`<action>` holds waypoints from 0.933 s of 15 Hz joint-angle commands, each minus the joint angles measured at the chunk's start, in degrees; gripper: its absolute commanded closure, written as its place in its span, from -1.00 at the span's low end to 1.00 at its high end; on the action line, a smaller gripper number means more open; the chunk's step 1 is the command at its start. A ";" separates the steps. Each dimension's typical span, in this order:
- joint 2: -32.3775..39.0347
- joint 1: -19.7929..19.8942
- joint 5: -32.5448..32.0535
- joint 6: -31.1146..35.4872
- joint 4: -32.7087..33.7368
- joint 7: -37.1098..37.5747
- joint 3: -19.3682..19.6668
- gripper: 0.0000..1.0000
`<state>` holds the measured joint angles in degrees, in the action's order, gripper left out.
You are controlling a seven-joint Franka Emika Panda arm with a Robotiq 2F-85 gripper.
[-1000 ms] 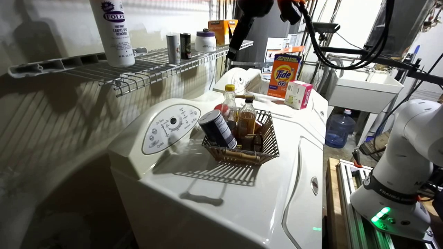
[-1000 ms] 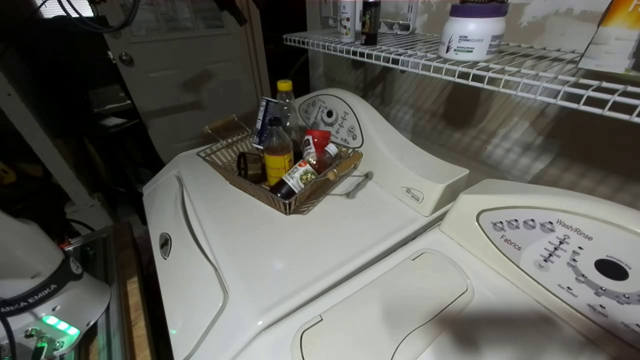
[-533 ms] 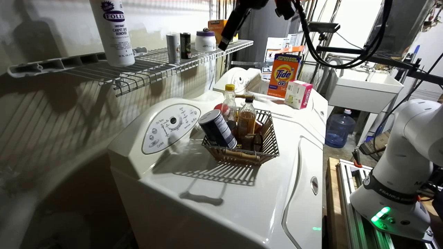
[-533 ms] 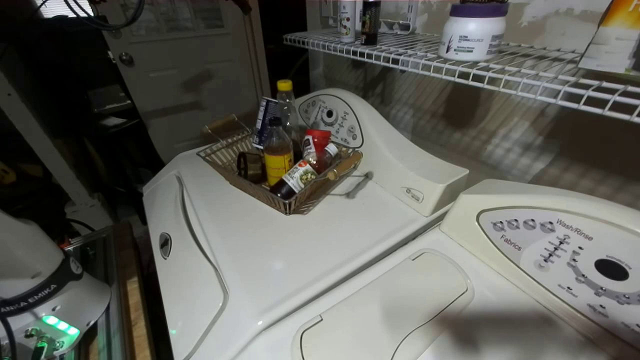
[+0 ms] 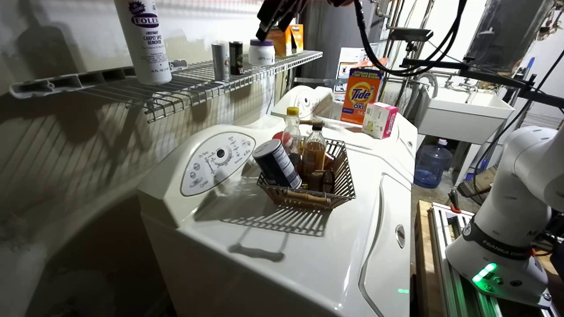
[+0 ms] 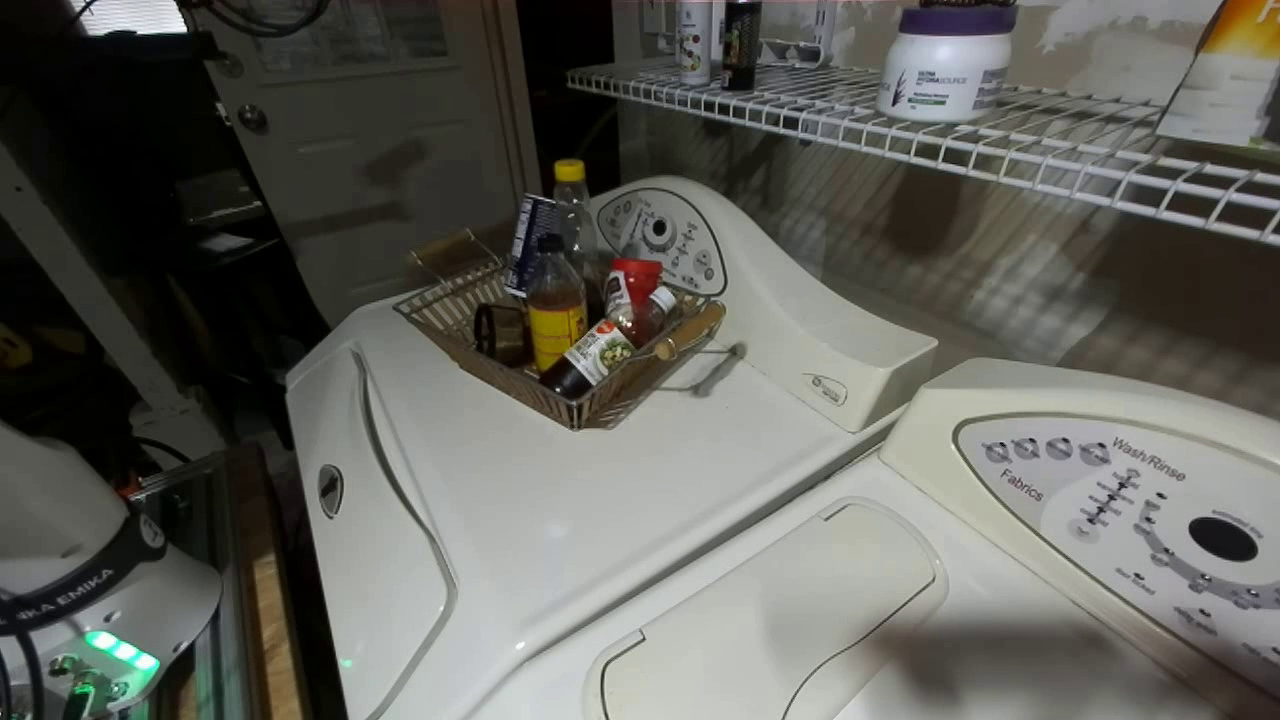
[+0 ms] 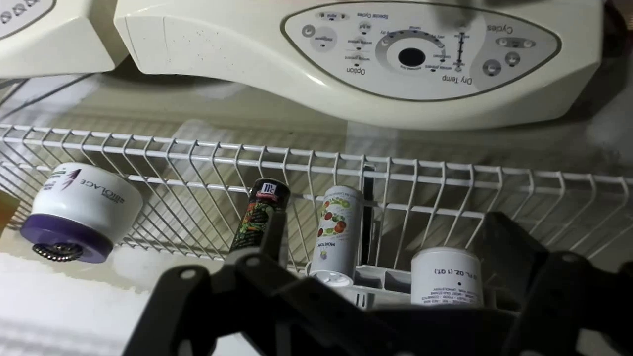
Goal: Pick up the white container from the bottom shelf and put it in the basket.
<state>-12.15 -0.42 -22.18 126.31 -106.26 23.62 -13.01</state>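
The white container (image 5: pixel 220 61) is a small pale canister. It stands upright on the wire shelf (image 5: pixel 185 88) beside a black canister. In an exterior view the container (image 6: pixel 695 45) is cut off at the top; the shelf (image 6: pixel 850 140) is also there. My gripper (image 5: pixel 271 28) is open and empty, above the purple-lidded tub. The wrist view is upside down. There the container (image 7: pixel 335 232) shows in the gap between my spread fingers (image 7: pixel 388 230), beyond the tips, over the shelf (image 7: pixel 296 152). The brown wire basket (image 5: pixel 346 180) sits on the dryer; it also shows in an exterior view (image 6: pixel 480 365).
The black canister (image 7: pixel 254 217) is partly behind a finger. The squat tub (image 5: pixel 262 55) and tall white bottle (image 5: pixel 150 53) flank the canisters on the shelf. The basket holds several bottles and a tilted dark-blue canister (image 5: pixel 277 165). A Tide box (image 5: pixel 361 97) stands farther back.
In an exterior view my gripper has moved left and up, from the shelf's far end to above the tub. Its hanging cables shifted left. The container and basket have not moved.
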 commanded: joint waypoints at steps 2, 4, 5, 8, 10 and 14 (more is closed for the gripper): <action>8.96 -0.94 -1.31 -0.84 9.58 0.15 0.72 -1.00; 11.77 -1.59 -1.02 -1.10 12.60 -0.31 1.39 -1.00; 13.06 -1.93 -1.01 -1.36 14.09 -0.40 1.77 -1.00; 16.31 -3.05 -1.31 -2.37 18.22 -0.37 3.06 -1.00; 18.18 -3.75 -1.09 -2.81 20.58 -0.82 4.01 -1.00; 21.55 -4.98 -1.31 -4.16 24.97 -1.47 6.07 -1.00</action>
<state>5.53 -3.49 -22.23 124.92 -87.17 22.82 -8.82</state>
